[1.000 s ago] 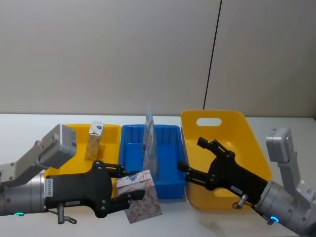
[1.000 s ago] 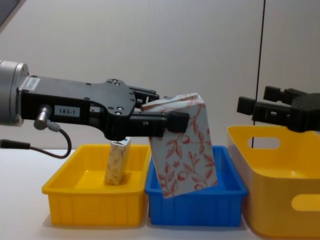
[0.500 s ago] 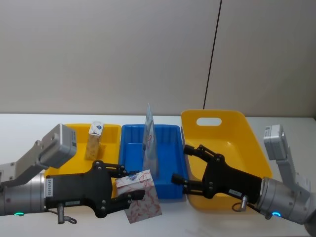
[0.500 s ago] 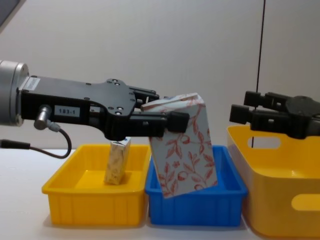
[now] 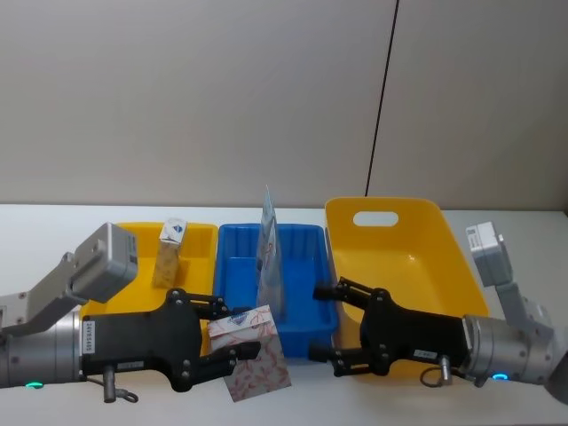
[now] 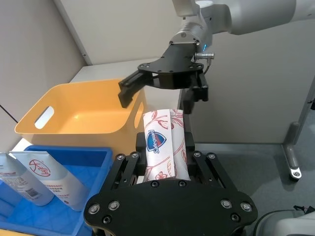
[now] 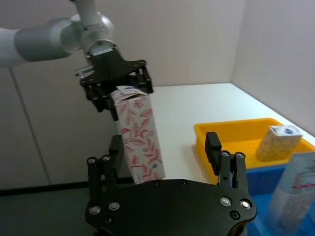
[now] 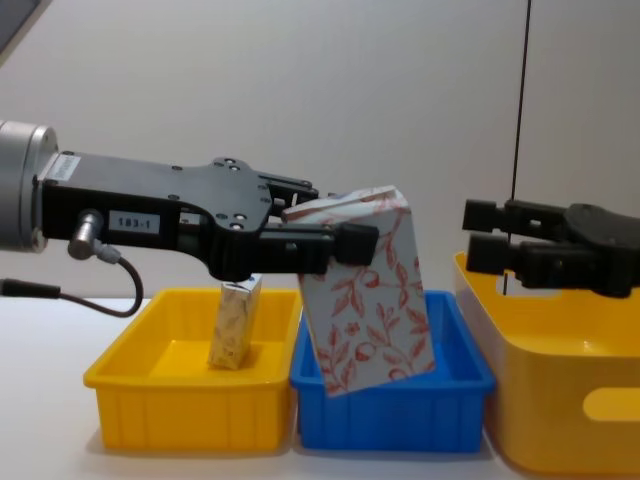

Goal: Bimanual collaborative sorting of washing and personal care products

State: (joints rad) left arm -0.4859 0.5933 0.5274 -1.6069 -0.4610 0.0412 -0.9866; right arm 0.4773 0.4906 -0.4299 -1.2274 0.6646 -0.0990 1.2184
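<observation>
Carton [image 8: 370,300]: tilted over blue bin [image 8: 400,425] front, clamped in our left hand [image 5: 244,332].
Right hand [image 5: 321,321]: wide open, empty, near.
Handover: we'd grip the free lower end squarely before releasing.

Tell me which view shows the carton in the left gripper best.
The chest view: the carton hangs tilted, its leaf-printed face plain below the left gripper. The head view shows it from above, partly behind the gripper. The left wrist view shows its top end, clamped; the right wrist view shows it farther off.
</observation>
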